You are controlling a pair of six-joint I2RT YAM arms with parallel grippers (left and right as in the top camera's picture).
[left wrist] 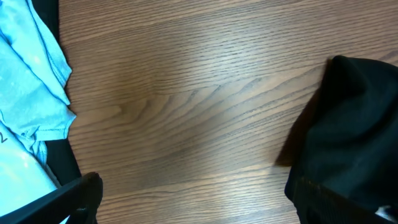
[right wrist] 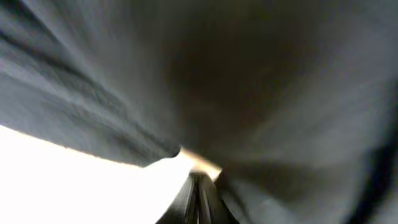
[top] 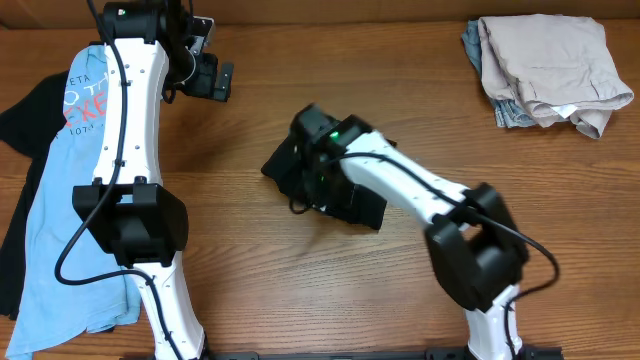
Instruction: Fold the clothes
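A crumpled black garment [top: 362, 207] lies mid-table; it fills the right wrist view [right wrist: 249, 74] and shows at the right edge of the left wrist view [left wrist: 357, 112]. My right gripper [top: 314, 160] is down on it, its fingers [right wrist: 199, 190] pressed together on the black cloth. My left gripper [top: 212, 78] is open and empty, above bare table at the back left, fingers spread wide [left wrist: 199, 208]. A light blue T-shirt [top: 60, 200] lies at the left, also visible in the left wrist view [left wrist: 25, 93].
A second black garment [top: 18, 120] lies under the blue T-shirt at the left edge. A pile of beige and grey clothes [top: 545, 65] sits at the back right corner. The wooden table [top: 300, 300] shows between them.
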